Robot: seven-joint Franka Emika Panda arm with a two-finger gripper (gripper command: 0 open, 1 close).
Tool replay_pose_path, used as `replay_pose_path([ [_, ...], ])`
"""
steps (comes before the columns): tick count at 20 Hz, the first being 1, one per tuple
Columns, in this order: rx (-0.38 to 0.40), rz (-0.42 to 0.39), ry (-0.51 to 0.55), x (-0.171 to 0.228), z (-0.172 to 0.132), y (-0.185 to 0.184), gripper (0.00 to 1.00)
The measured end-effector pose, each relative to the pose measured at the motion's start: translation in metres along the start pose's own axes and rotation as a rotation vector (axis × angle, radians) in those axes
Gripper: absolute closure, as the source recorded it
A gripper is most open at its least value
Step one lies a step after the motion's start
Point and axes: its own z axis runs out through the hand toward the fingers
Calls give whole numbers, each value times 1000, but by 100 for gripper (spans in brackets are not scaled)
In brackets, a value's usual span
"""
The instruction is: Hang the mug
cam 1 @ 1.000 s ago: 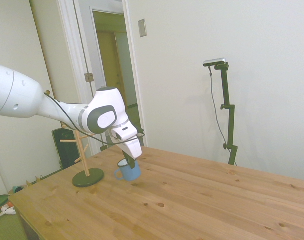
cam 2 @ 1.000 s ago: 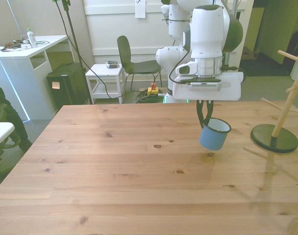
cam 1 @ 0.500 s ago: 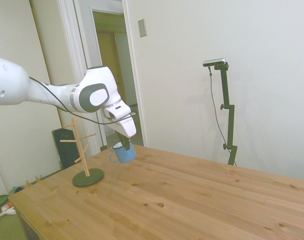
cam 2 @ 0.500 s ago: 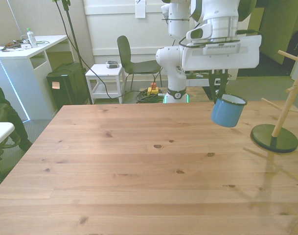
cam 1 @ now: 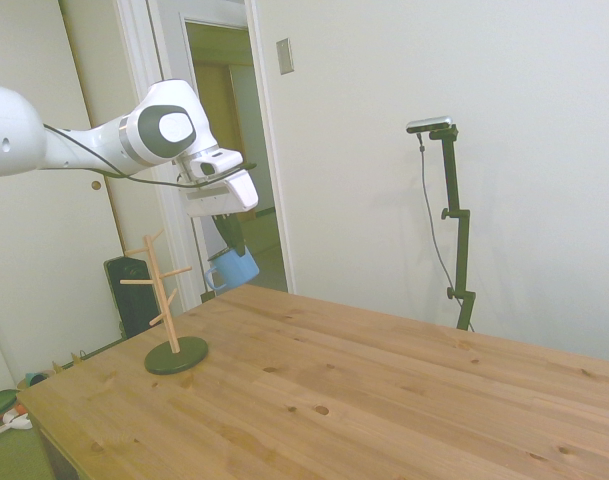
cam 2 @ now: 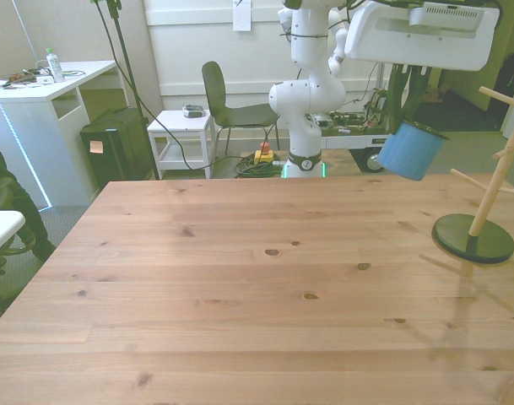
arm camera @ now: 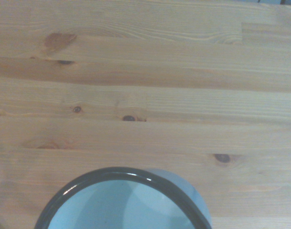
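The light blue mug hangs tilted in the air, high above the table's far edge, with my gripper shut on its rim. In the front view the mug is at the upper right, under the gripper, level with the upper pegs of the wooden mug tree and to that tree's left. The side view puts the mug to the right of the mug tree and level with its upper pegs. Up close, the wrist view shows the mug's dark rim and pale inside over the table planks.
The mug tree stands on a dark round base near the table's corner. The wooden table spreads out below. Behind the table in the front view are a chair, a black box and a white desk.
The arm has lifted the mug from just above the table to well over it, and carried it toward the mug tree and the table's far edge.
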Motion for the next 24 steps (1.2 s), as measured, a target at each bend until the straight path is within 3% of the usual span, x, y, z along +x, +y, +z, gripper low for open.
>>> replay_pose_path([
  [5,-53,-132,-10,2,-2,-10,100],
  [12,-22,-287,23,0,-44,-18,100],
  [20,4,-465,12,-12,-37,-52,100],
  [24,26,-509,15,-26,-36,-81,100],
])
